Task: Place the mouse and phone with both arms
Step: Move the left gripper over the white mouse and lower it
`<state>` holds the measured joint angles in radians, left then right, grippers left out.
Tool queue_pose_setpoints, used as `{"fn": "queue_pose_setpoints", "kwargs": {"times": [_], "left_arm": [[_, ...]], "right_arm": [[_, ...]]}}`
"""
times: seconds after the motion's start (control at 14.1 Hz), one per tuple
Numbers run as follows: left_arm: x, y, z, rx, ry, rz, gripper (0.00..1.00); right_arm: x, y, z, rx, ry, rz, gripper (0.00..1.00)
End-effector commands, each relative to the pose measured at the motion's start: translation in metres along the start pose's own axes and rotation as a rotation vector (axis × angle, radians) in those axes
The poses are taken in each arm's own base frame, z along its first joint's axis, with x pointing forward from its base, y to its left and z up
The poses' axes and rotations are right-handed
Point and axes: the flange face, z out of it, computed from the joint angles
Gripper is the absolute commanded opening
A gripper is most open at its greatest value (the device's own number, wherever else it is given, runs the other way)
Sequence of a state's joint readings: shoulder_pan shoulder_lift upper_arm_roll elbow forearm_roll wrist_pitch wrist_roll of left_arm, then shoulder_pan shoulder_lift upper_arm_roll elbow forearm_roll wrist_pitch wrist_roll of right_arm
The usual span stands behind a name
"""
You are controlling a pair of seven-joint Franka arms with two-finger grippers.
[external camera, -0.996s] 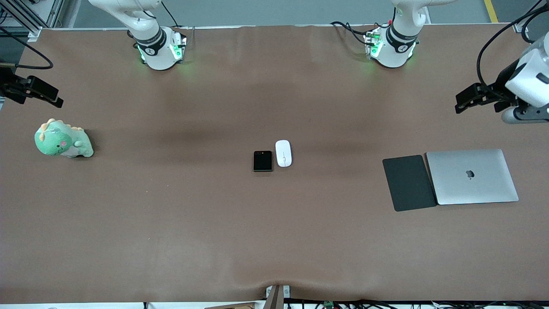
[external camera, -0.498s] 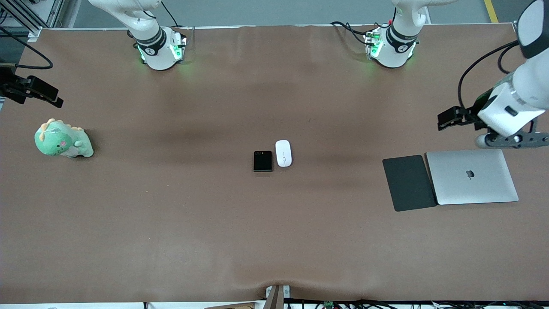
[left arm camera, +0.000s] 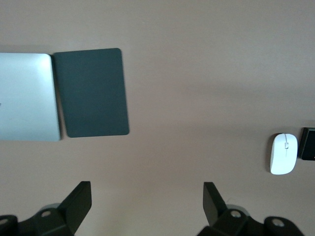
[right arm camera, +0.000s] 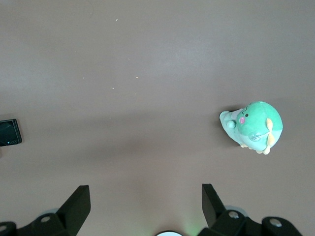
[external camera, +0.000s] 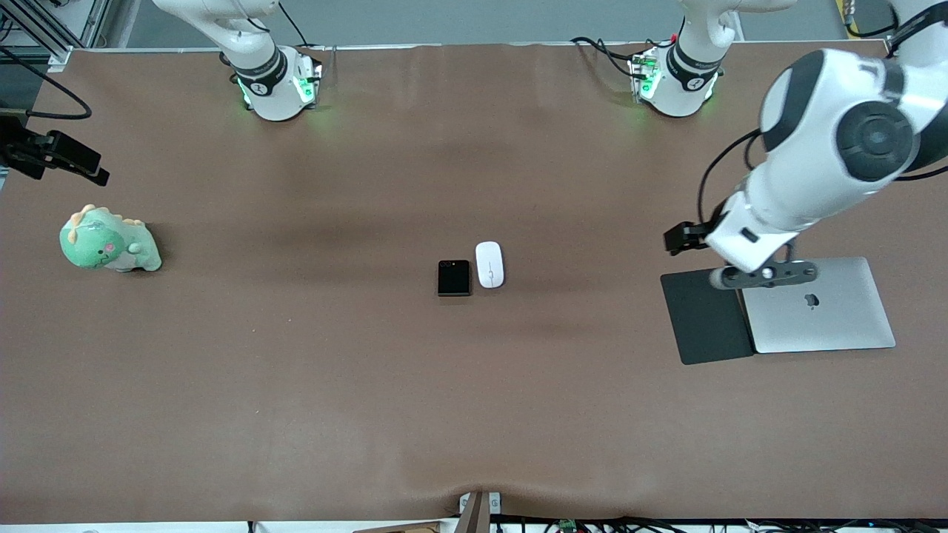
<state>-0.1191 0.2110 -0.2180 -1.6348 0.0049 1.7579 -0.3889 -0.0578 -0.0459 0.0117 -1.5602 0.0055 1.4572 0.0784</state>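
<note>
The white mouse and the black phone lie side by side at the table's middle, the mouse toward the left arm's end. Both also show in the left wrist view, the mouse and the phone's edge. The phone also shows in the right wrist view. My left gripper is open and empty, over the table by the dark grey mat's edge. Its open gap shows bare table. My right gripper waits open and empty over the right arm's end of the table, above the plush toy.
A dark grey mat lies beside a closed silver laptop at the left arm's end. They also show in the left wrist view, mat and laptop. A green plush dinosaur sits at the right arm's end.
My left arm has swung in from the table's end toward the middle and now hangs over the mat's edge. The right arm, mouse and phone have not moved.
</note>
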Motion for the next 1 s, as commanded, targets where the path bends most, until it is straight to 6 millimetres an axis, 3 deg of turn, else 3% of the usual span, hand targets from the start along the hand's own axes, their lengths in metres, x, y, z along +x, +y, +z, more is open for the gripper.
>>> {"fn": "queue_pose_setpoints", "kwargs": {"times": [0.0,0.28,0.5,0.92], "left_arm": [[-0.002,0.035,0.026,-0.005,0.008,-0.012,1.00],[-0.013,0.116,0.081,-0.011,0.019,-0.074,1.00],[-0.022,0.161,0.123,-0.030,0.025,-0.106,1.00],[-0.040,0.226,0.203,-0.051,0.044,-0.102,1.00]], "right_arm": [[0.006,-0.002,0.001,-0.011,-0.007,-0.007,1.00],[0.009,-0.003,0.005,-0.011,-0.014,-0.008,1.00],[0.012,-0.003,0.010,-0.013,-0.023,-0.008,1.00],[0.037,-0.007,0.038,-0.008,-0.070,0.002,1.00]]}}
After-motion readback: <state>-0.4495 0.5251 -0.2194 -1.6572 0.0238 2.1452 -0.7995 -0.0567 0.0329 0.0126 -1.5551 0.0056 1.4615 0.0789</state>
